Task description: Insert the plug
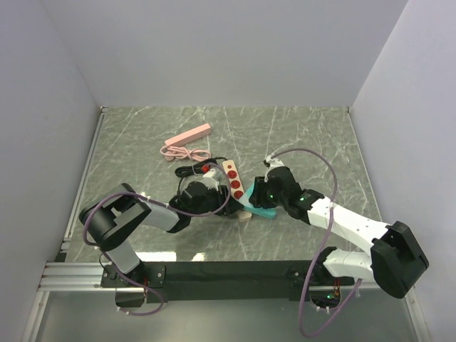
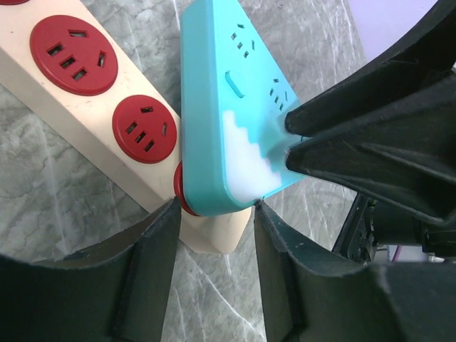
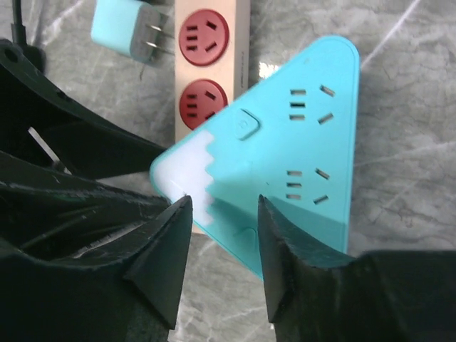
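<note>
Lying tilted over near end of power strip (image 1: 231,178), teal adapter (image 3: 285,142) sits mid-desk (image 1: 306,135), toward near edge. Pins hidden underneath.

Left gripper (image 2: 214,206): jaws partway open, flanking adapter's white corner and strip end. Firm hold or bare touch, cannot tell. Right gripper (image 3: 224,203): jaws partway open astride same white corner from other side. Grip also unclear.

Adapter likely light, rigid plastic, glossy and slippery. Tapered corner probably squirts out of pinch, so better hold across straight edges, near middle. Strip looks light, may slide and needs bracing.
</note>
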